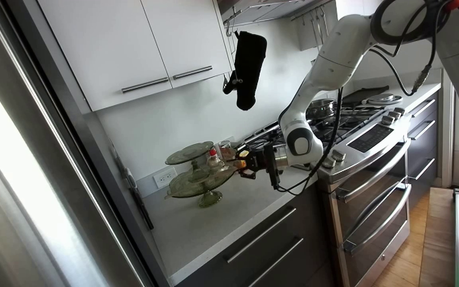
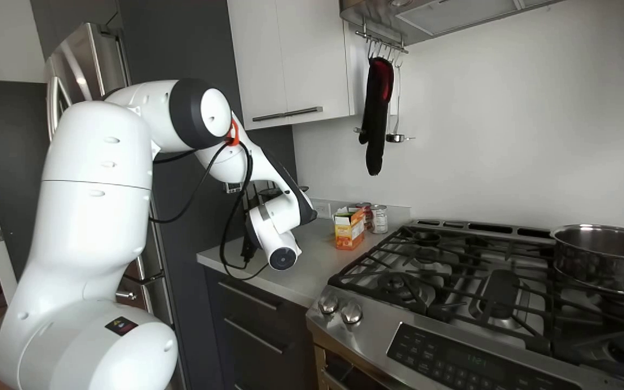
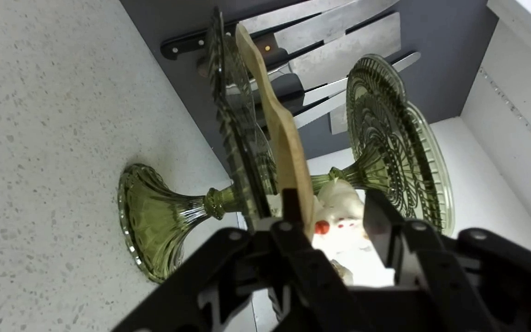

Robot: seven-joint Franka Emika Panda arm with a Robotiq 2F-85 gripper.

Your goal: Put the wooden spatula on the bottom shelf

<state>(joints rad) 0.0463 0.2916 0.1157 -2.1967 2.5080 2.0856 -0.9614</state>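
Note:
The wooden spatula [image 3: 287, 143] lies along the bottom shelf in the wrist view. The bottom shelf, the wider lower tray of the olive-green glass stand, shows in an exterior view [image 1: 179, 187] and edge-on in the wrist view [image 3: 242, 143]. The smaller upper tray [image 1: 187, 153] is above it. My gripper [image 1: 242, 163] is at the stove-side rim of the lower tray. In the wrist view my gripper [image 3: 337, 207] is open; the spatula's near end is beside the inner face of the left finger, and the right finger stands apart from it.
A white figure with red spots [image 3: 339, 207] stands on the lower tray between the fingers. Knives [image 3: 339, 46] hang on the dark side panel. An orange box [image 2: 349, 230] and cans [image 2: 378, 219] stand near the stove [image 2: 453, 281]. A black mitt [image 1: 249, 67] hangs above.

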